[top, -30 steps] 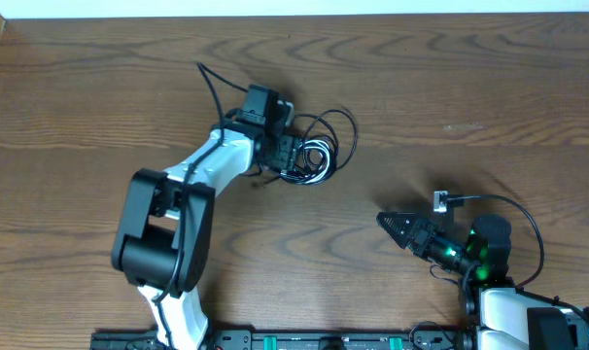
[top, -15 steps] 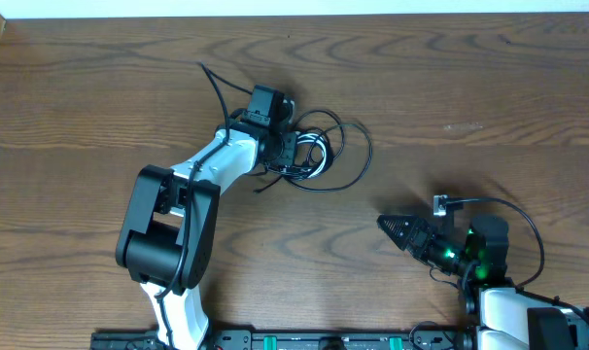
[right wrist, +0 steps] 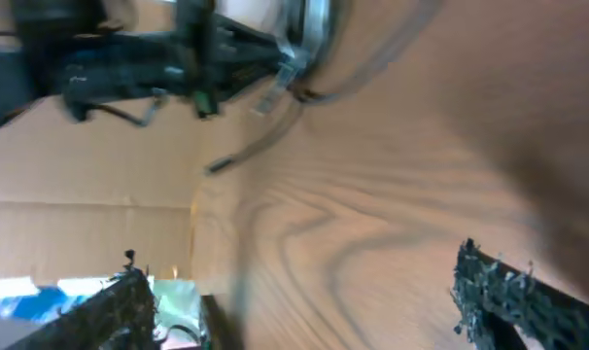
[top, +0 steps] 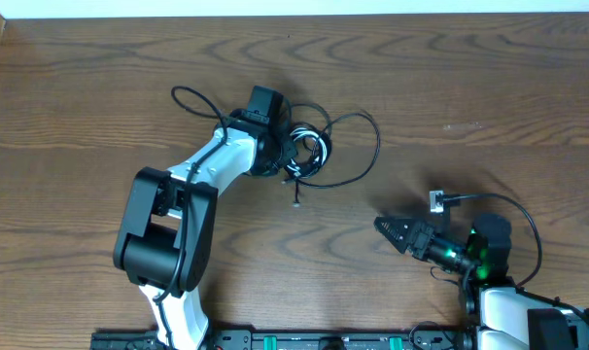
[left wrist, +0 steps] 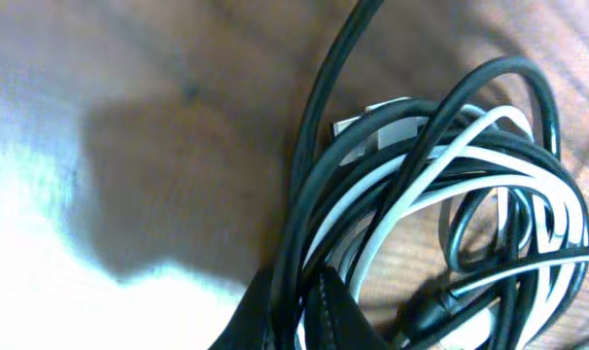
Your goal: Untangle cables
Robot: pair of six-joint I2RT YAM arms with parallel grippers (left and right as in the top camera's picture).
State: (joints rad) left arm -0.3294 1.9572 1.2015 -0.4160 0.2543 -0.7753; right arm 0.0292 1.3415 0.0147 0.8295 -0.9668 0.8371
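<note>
The cables lie as a small coil of black cords and one white cord on the wooden table, just above the centre. One black loop sweeps out to the right, and a plug end trails below. My left gripper is at the coil's left edge. In the left wrist view its jaws are shut on a few black strands, and the coil fills the right half. My right gripper hovers lower right, well apart from the cables. It stands open over bare wood.
A black wire loop curls off the left arm toward the far left. A small wrist camera on a black wire sits on the right arm. The table's far edge runs along the top.
My left gripper has shut on the cables and pulled the coil slightly. The right-hand loop has spread wider and a plug end has dropped out below. The right gripper has barely moved.
</note>
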